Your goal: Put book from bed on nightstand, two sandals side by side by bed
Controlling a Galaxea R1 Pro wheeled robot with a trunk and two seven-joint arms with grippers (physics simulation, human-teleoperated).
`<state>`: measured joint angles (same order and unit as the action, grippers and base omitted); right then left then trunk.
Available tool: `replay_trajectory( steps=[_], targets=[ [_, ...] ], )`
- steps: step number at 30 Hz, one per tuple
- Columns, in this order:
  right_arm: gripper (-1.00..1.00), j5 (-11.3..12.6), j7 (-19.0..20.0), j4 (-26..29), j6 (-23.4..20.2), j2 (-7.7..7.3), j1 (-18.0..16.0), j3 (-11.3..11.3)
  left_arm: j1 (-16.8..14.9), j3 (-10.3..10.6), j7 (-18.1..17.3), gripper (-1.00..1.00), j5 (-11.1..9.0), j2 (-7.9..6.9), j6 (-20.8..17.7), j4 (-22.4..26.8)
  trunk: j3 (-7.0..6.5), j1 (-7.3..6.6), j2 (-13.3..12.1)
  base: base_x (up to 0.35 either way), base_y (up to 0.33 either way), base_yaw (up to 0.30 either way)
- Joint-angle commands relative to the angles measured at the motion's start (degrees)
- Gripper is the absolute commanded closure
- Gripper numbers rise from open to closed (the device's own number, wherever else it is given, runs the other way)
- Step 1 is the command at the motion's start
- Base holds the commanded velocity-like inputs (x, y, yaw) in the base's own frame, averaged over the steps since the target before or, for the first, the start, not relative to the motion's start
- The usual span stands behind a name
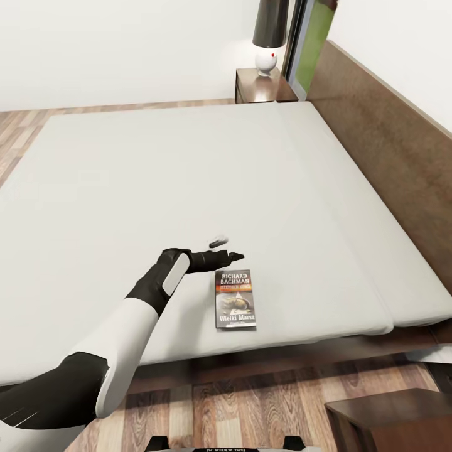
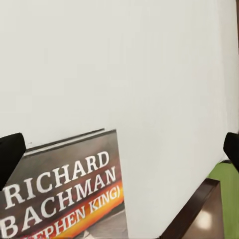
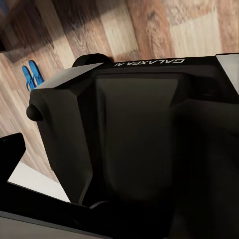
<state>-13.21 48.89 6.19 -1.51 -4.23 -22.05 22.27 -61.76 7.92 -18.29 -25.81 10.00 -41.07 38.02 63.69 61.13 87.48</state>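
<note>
The book (image 1: 235,299) lies flat on the off-white mattress of the bed (image 1: 157,176), close to its near edge, with white author lettering on a dark cover. My left gripper (image 1: 227,248) hovers open just beyond the book's far end, and nothing is between its fingers. The left wrist view shows the book's cover (image 2: 64,194) low down, with a dark fingertip (image 2: 10,154) at either side edge. In the right wrist view, the two blue sandals (image 3: 31,74) lie together on the wood floor. A nightstand (image 1: 260,88) stands beyond the bed's far corner.
A lamp (image 1: 269,37) with a dark shade sits on the far nightstand. The dark headboard (image 1: 389,144) runs along the right. A second dark wooden top (image 1: 395,420) stands at the near right on the plank floor. My own dark base (image 3: 134,129) fills much of the right wrist view.
</note>
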Motion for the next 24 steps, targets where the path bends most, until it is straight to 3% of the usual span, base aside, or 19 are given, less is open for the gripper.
replay_trajectory(
  steps=[1, 24],
  targets=[
    [-1.0, -0.5, 0.24, 0.05, -0.16, 0.01, -0.01, 0.5, -0.02, -0.01, -0.08, -1.0, -0.03, 0.0, -0.22, 0.03, 0.03, 0.02, 0.01, 0.205, 0.0, 0.0],
    [-1.0, -0.5, 0.24, 0.05, -0.16, 0.01, -0.01, 0.5, -0.02, -0.1, -0.08, -1.0, -0.03, 0.0, -0.15, 0.03, 0.03, 0.02, 0.01, 0.029, 0.0, 0.0]
  ],
)
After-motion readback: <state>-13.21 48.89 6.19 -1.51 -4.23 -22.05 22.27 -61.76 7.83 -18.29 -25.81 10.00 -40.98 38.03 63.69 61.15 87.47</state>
